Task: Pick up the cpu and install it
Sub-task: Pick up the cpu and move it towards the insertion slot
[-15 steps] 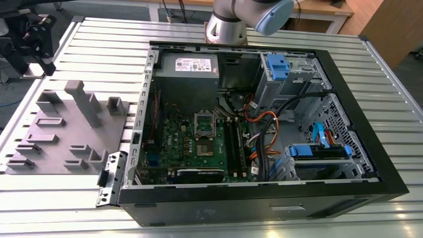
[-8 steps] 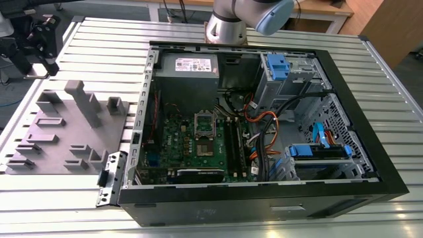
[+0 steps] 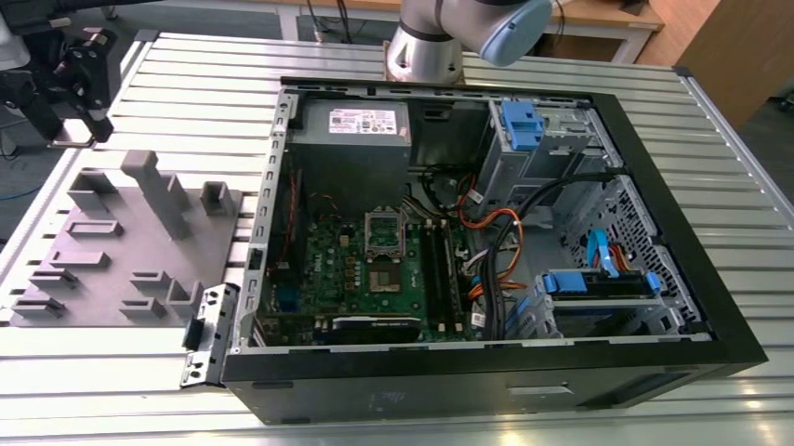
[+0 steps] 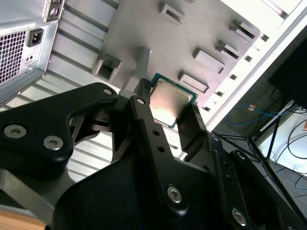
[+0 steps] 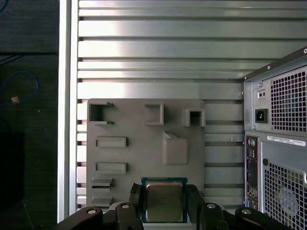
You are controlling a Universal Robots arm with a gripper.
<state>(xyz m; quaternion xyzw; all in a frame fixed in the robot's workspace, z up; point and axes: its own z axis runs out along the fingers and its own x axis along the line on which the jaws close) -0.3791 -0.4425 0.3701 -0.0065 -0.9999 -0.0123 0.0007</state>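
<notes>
Ribbed aluminium slats make up the desk (image 3: 186, 65). Wooden furniture (image 3: 732, 46) stands beyond it at the upper right of the exterior view. A dark floor (image 5: 29, 158) with a loose blue cable (image 5: 21, 81) lies past the desk's edge in the first wrist view. An open black computer case (image 3: 471, 386) lies on its side across the middle of the exterior view. A green circuit board (image 3: 372, 269) is bedded inside it, with the silver socket frame (image 3: 385, 228) near the board's middle. At the exterior view's left a grey fixture plate (image 3: 112, 269) with raised blocks rests flat on the slats, just beside the case.

My jaws (image 3: 77, 130) hang at the upper left of the exterior view, above the far end of that plate and well apart from the case. They are drawn in to a narrow gap and clamped on the cpu (image 5: 164, 201). Both wrist views show a black finger (image 4: 148, 129) pressed to each of two opposite edges of the chip. Its dull silver top (image 4: 170, 103) faces the cameras. The cpu is off the grey plate, which sits farther back behind it. The rear panel of the case (image 5: 283, 143) stands to one side.
</notes>
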